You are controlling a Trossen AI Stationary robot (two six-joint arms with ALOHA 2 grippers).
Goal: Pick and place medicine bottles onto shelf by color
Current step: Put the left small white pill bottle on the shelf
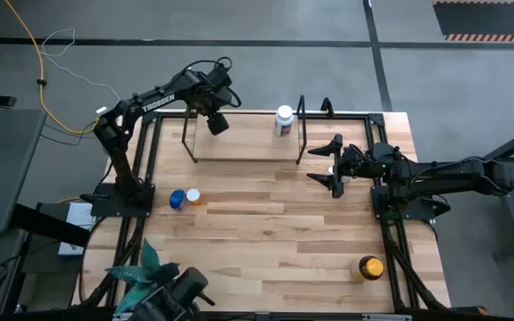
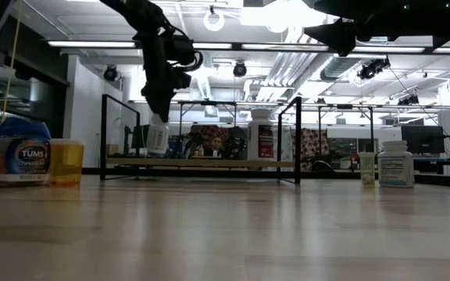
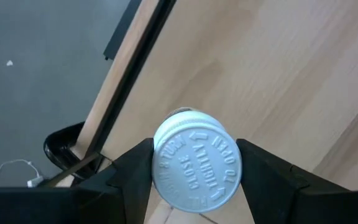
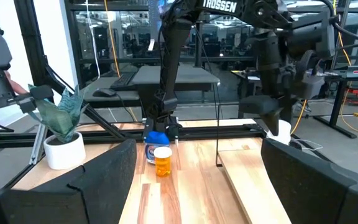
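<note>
"TUMS" stands on the blue bottle (image 2: 20, 160), just beside the orange bottle (image 2: 66, 161). "TROSSEN" runs in white along the left arm (image 1: 160, 99), also readable in the right wrist view. The white cap (image 3: 196, 163) carries embossed arrows and "CLOSE" and "TURN"; its other words are unclear.

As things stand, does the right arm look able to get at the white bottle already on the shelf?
Probably yes: the right claw is open and empty just beside the shelf, with only the shelf's black end frame visible between it and the white bottle.
</note>
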